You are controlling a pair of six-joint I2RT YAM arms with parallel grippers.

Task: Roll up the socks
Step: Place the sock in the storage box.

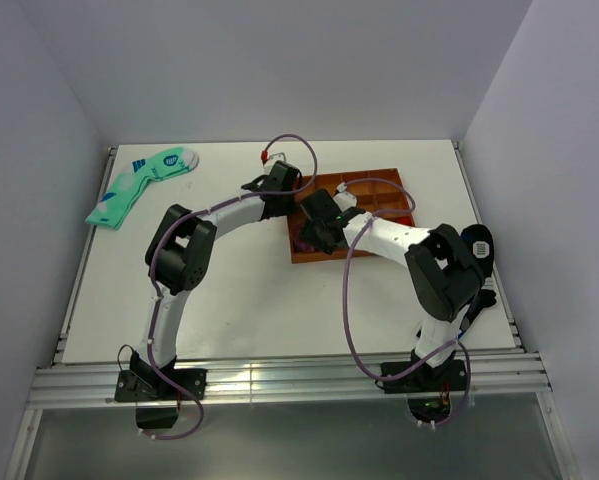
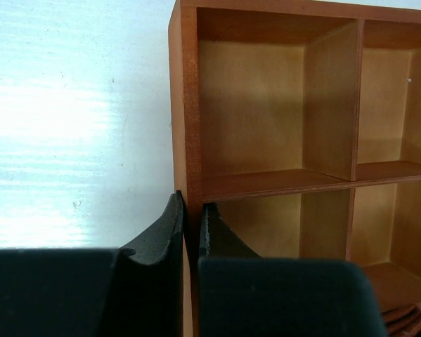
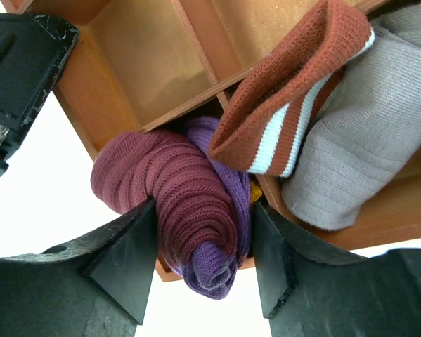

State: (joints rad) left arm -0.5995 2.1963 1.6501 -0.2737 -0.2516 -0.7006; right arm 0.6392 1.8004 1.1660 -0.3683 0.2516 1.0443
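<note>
The socks [image 3: 189, 203] are a tight maroon roll with a purple end, lying in the near-left corner compartment of the wooden organizer box [image 3: 126, 91] and bulging over its rim. My right gripper [image 3: 204, 246] straddles the roll with its jaws open: the left finger touches the knit and the right one stands just off the purple edge. In the top view the right gripper [image 1: 314, 228] is over the box's front-left corner, where the socks [image 1: 304, 243] barely show. My left gripper [image 2: 191, 202] is shut on the box's left wall [image 2: 185, 105].
A rust sock with a white stripe [image 3: 287, 91] and a grey sock [image 3: 358, 140] fill the neighbouring compartment. Mint-green socks [image 1: 139, 185] lie at the table's far left. A black sock with blue patches [image 1: 477, 248] sits by the right arm. Walls enclose the table.
</note>
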